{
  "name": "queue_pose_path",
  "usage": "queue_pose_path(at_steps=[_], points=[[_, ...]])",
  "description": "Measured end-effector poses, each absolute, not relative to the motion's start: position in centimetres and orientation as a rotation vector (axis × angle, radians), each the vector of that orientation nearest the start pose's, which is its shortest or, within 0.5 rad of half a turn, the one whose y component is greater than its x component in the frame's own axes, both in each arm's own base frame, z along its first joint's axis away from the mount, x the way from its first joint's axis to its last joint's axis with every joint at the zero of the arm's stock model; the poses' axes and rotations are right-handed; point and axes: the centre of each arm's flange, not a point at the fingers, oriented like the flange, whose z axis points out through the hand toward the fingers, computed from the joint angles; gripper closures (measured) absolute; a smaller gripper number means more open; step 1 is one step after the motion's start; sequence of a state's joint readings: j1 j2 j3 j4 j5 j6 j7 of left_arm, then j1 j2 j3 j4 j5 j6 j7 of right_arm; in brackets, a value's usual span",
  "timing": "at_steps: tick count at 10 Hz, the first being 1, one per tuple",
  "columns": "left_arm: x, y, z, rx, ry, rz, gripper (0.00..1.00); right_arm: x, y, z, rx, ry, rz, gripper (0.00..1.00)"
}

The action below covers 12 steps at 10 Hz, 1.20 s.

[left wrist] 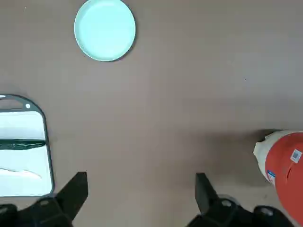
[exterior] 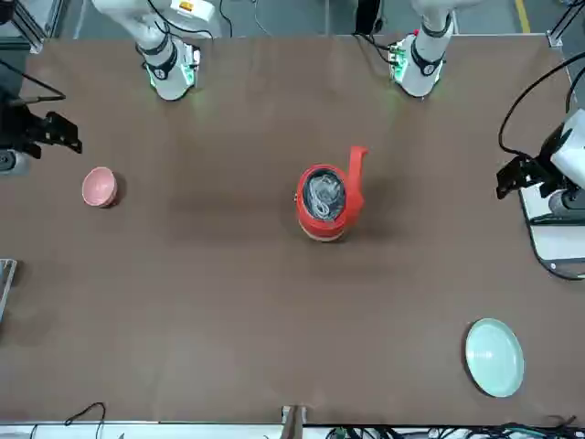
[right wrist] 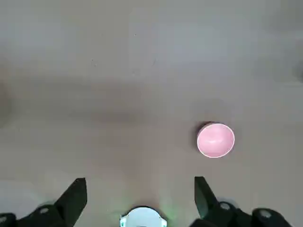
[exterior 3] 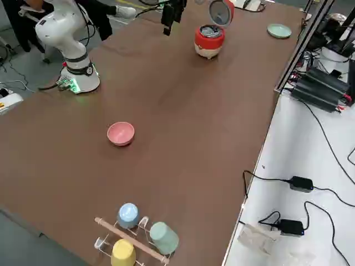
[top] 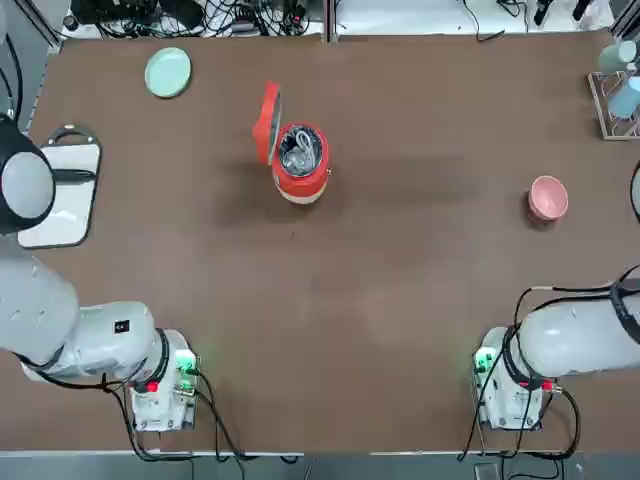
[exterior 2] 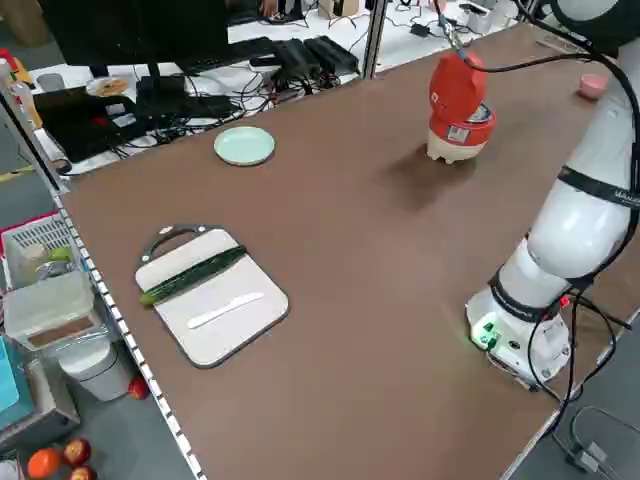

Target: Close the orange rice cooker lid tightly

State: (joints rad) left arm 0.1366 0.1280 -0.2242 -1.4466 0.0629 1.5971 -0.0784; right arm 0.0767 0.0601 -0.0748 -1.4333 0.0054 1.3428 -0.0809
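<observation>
The orange rice cooker (top: 301,168) stands at the middle of the table's far half, its silvery inner pot showing. Its lid (top: 266,122) is raised nearly upright on the hinge, on the side toward the robot's left (exterior: 356,178). In the left side view the lid (exterior 2: 453,86) hides the pot. My left gripper (left wrist: 141,190) hangs open and empty above the table's left side, near the cutting board, far from the cooker. My right gripper (right wrist: 140,193) is open and empty too, high over the right side near the pink bowl. The left wrist view catches the lid's (left wrist: 287,172) stickered back.
A pale green plate (top: 167,72) lies at the far left. A white cutting board (exterior 2: 212,296) with a cucumber and a knife sits at the left edge. The pink bowl (top: 548,197) rests on the right, and a cup rack (exterior 3: 135,235) stands at the far right corner.
</observation>
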Motion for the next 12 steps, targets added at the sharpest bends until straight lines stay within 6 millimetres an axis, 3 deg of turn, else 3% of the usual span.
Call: queue_pose_path(at_steps=[4, 5, 7, 9, 10, 12], points=[[59.6, -4.1, 61.2, -3.123, 0.013, -0.045, 0.0, 54.9, 0.3, 63.6, -3.124, -0.129, 0.236, 0.0], [59.8, -5.3, 60.3, -3.138, -0.022, -0.027, 0.0, 54.9, 0.4, 63.6, -3.124, -0.132, 0.234, 0.0], [59.8, -10.4, 57.4, -3.146, -0.071, 0.012, 0.03, 54.9, 0.7, 63.7, -3.124, -0.142, 0.232, 0.0], [59.2, -13.6, 55.8, -3.163, -0.068, 0.054, 0.22, 55.1, 0.9, 63.7, -3.106, -0.307, 0.21, 0.0], [58.8, -15.1, 54.6, -3.198, -0.054, 0.08, 0.26, 55.5, 1.4, 63.6, -3.083, -0.454, 0.175, 0.0], [57.4, -19.4, 50.4, -3.259, -0.013, 0.128, 0.59, 56.5, 3.5, 62.7, -2.946, -0.755, 0.098, 0.0]])
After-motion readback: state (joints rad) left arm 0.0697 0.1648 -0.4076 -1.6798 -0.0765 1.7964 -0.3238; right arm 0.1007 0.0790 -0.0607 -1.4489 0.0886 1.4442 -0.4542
